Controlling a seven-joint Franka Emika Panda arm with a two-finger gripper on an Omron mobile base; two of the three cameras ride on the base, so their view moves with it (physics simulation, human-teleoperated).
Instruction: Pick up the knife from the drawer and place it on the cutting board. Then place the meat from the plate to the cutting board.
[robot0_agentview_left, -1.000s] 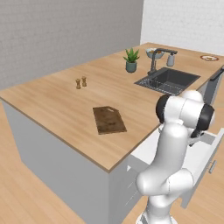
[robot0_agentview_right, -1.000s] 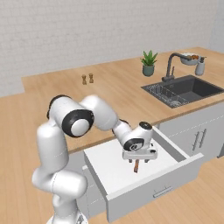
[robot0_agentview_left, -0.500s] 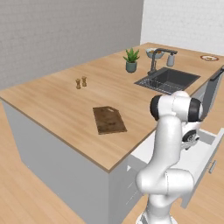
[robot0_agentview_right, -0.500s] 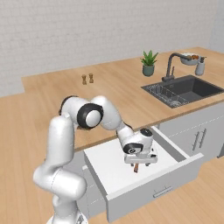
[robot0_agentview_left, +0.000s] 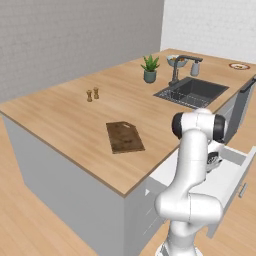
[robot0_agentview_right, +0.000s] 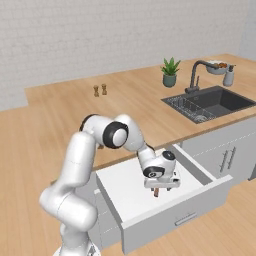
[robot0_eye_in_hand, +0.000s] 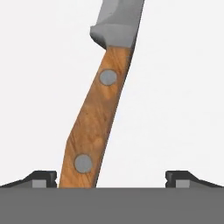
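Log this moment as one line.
phase: reaching for knife | gripper: open, over handle | knife: in drawer | cutting board: bare

Drawer (robot0_agentview_right: 200, 172): pulled out below the tabletop (robot0_agentview_left: 65, 115) edge.
Knife (robot0_eye_in_hand: 94, 122): flat on the drawer floor, between the claw (robot0_eye_in_hand: 111, 177) fingertips, nearer one of them.
Cutting board (robot0_agentview_left: 125, 136): on the tabletop, well apart from the sink (robot0_agentview_left: 192, 92).

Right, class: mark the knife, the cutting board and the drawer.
knife (robot0_eye_in_hand: 97, 120), hand view, on its wooden handle.
cutting board (robot0_agentview_left: 125, 136), left base view, on its middle.
drawer (robot0_agentview_right: 127, 187), right base view, on its white floor.
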